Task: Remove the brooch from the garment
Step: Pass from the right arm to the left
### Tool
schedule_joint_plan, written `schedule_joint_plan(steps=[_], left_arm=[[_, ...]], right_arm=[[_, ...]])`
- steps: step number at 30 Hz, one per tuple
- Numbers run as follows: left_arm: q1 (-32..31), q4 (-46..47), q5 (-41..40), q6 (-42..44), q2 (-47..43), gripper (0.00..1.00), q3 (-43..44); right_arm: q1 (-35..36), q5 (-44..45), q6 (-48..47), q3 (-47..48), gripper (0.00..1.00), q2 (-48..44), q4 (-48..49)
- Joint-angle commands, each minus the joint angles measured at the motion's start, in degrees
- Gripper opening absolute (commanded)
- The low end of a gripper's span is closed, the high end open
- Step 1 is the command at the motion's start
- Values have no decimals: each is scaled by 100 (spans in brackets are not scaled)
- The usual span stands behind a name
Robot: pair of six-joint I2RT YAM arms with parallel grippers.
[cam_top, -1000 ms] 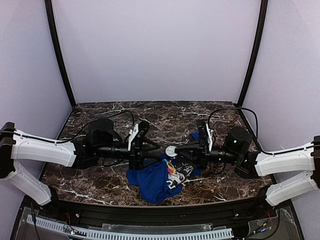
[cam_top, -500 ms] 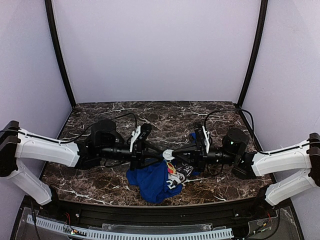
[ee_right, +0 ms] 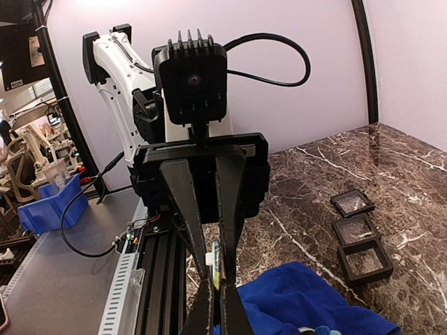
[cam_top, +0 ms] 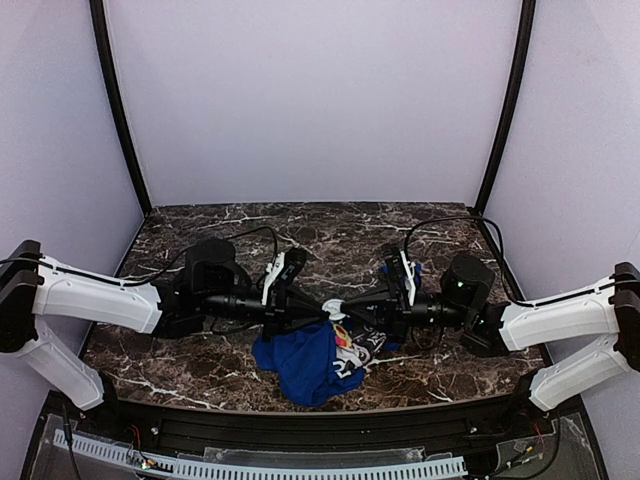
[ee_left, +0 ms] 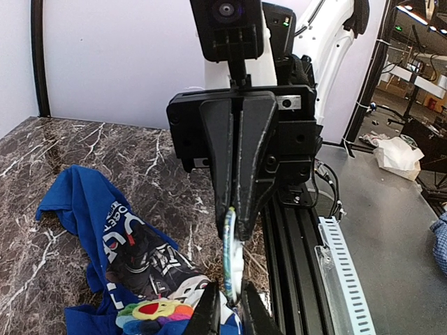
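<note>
The brooch is a small round disc with a white back and a blue, green and yellow rim. It hangs in the air between my two grippers, above the crumpled blue garment. My left gripper and right gripper meet tip to tip on it. In the left wrist view the brooch stands edge-on, its lower edge between my left gripper and its top in the right gripper. In the right wrist view my right gripper pinches the brooch from below.
A green, yellow and red flower shape lies on the garment beside a black-and-white print. I cannot tell whether it is printed. Three small dark square trays sit on the marble beyond the cloth. The black rail runs along the near edge.
My left gripper has moved right and closed its spread fingers onto the brooch that the right gripper held up. The right gripper shifted slightly left. The garment has not moved.
</note>
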Motion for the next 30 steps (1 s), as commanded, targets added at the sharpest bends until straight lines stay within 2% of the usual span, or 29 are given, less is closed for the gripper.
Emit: schedule_joint_plan(steps=[1,4,6,20,25,27,30], left_arm=[[-13,40,93,29,5,10,123],[-15,67,154,29,20,2,118],[-11,93,167,29,24,1,108],[-16,211,319,-51,106,1,118],[-12,207,354,-45,126,5,144],[-11,234,366,-35,123,2,130],[-11,250,314,-25,109,1,97]], right_arm=[[60,-36,18,137,0,50,164],[61,-18,8,132,0,57,150],[59,6,6,129,0,57,144],[60,-62,-36,182,0,175,68],[60,-96,-32,216,0,216,69],[66,-84,-57,225,0,216,48],[61,-46,-110,208,8,193,-9]])
